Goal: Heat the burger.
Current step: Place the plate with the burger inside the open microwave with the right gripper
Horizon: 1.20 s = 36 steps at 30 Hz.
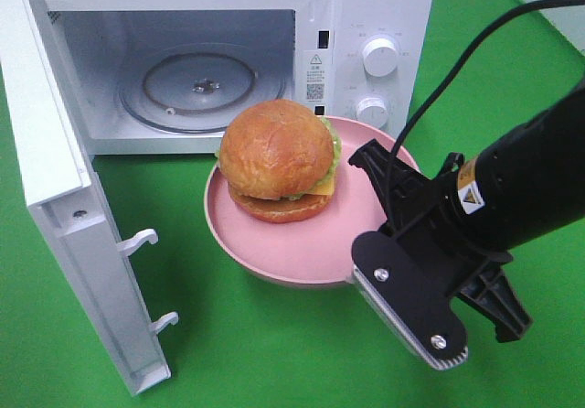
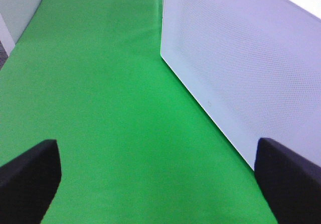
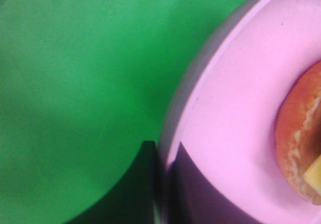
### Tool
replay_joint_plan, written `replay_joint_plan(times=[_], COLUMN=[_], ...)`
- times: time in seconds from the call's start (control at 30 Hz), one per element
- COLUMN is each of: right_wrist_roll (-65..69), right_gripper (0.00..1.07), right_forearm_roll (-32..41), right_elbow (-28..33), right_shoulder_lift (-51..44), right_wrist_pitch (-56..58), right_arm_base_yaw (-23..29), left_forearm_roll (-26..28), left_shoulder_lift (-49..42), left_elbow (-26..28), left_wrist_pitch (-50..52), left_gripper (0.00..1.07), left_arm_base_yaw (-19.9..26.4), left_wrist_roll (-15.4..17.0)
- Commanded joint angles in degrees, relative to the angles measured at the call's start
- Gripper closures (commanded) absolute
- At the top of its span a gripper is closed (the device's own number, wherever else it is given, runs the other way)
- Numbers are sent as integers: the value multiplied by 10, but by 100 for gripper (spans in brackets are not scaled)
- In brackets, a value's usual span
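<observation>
Two black fingers [image 2: 29, 184] of the left gripper [image 2: 156, 156] stand wide apart in the lower corners of the frame, over a green-covered counter [image 2: 100, 93]. A white panel [image 2: 251, 68] with a fine dotted pattern fills the upper right, its edge cutting diagonally across the green. A pale object [image 2: 20, 8] edges in at upper left.

robot lab bench staged as a kitchen, plain green cloth [image 1: 274, 353] over the tabletop, lone white microwave [image 1: 375, 5] standing on it, black robot arm [image 1: 539, 179] with trailing cable [image 1: 454, 71]
</observation>
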<state>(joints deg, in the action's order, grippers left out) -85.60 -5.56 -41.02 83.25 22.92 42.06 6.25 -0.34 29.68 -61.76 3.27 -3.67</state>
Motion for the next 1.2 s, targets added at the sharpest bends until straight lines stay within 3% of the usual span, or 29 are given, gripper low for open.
replay_joint_plan(times=[0.03,1.2], right_wrist_roll=[-10,3], right_gripper=[107,107], right_forearm_roll=[31,45], right_elbow=[-46,-323], right_shoulder_lift=[28,225], right_wrist_pitch=[-27,67], right_arm_base_yaw=[1,-6], left_forearm_roll=[0,0], left_shoulder_lift=[-9,-9], left_elbow=[-2,-2], left_wrist_pitch=[5,5], left_gripper=[9,9], left_arm_base_yaw=[-3,-3], left_wrist_roll=[3,3])
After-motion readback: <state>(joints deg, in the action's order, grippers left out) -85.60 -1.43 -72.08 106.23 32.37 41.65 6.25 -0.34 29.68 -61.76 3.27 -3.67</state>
